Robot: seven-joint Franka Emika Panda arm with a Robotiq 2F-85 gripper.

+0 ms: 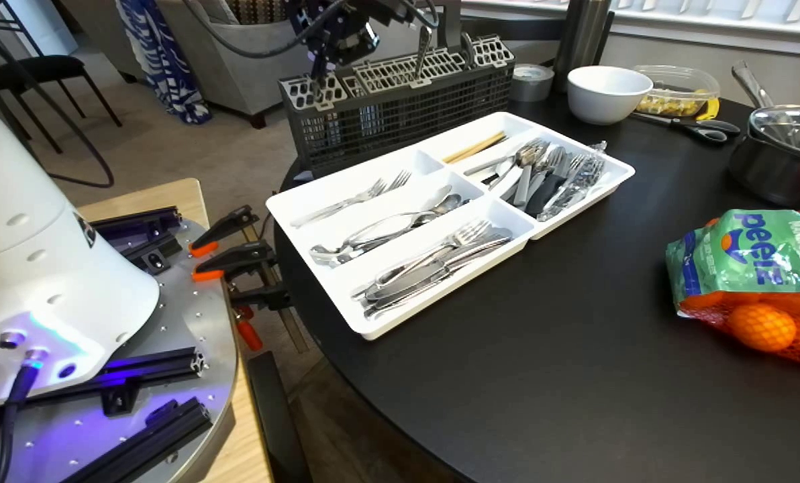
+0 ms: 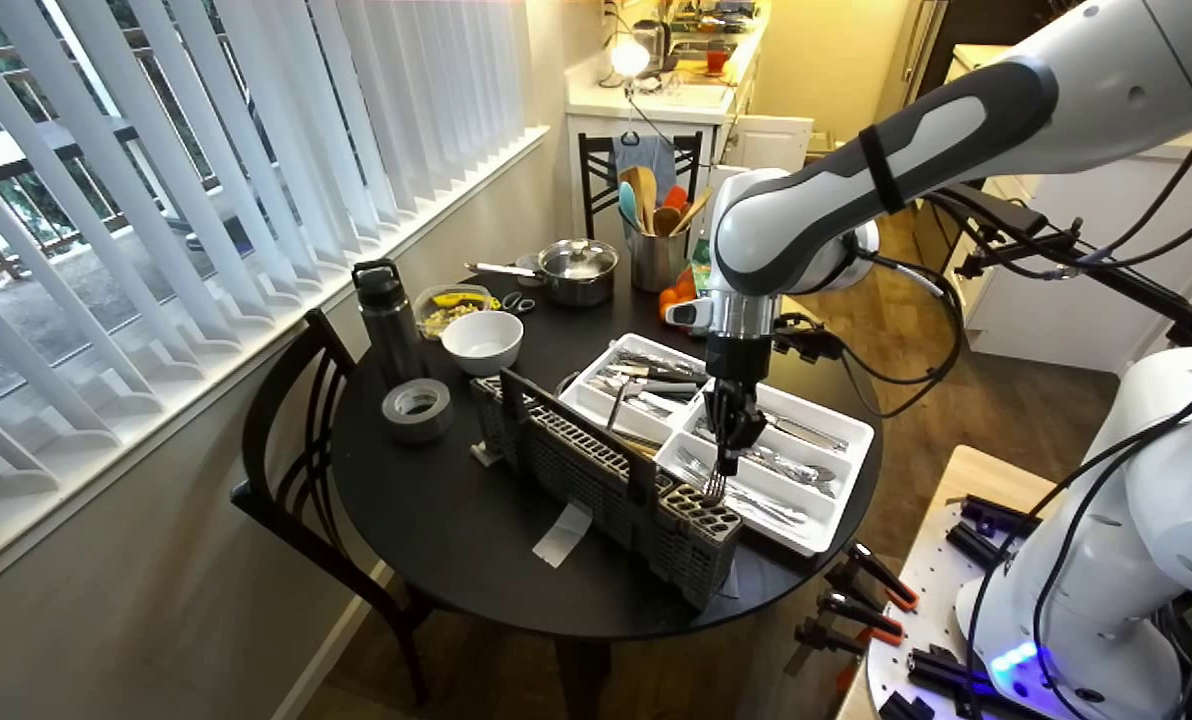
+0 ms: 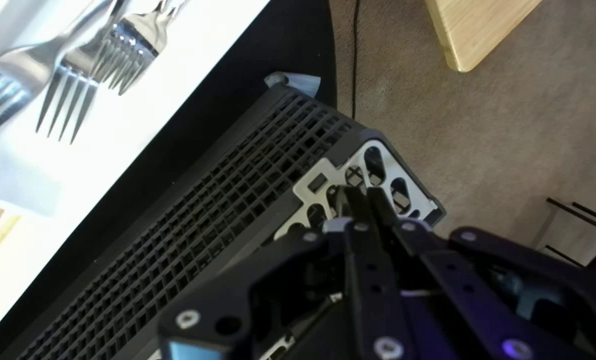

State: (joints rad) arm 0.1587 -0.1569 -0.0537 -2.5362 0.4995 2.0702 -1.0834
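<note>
My gripper (image 2: 728, 466) points down over the end of the grey mesh cutlery basket (image 2: 689, 556), just above its slotted lid. The fork (image 2: 715, 488) is right at the fingertips, by the lid; its lower part is hidden. In the wrist view the gripper (image 3: 369, 194) has its fingers together, and nothing shows between them. A strip of metal (image 3: 341, 206) shows along the outer side of the left finger; whether they touch I cannot tell. Beside the basket lies the white divided tray (image 1: 371, 330), with forks (image 1: 368, 193), spoons (image 1: 440, 206) and knives (image 1: 417, 282) in separate compartments.
Around the basket on the black round table (image 1: 574, 376) stand a tape roll (image 2: 417, 411), a white bowl (image 2: 482, 342), a steel bottle (image 2: 388, 310) and a lidded pot (image 2: 578, 272). A mandarin bag (image 1: 762, 255) lies farther along. Clamps (image 1: 239, 251) sit between table and robot base.
</note>
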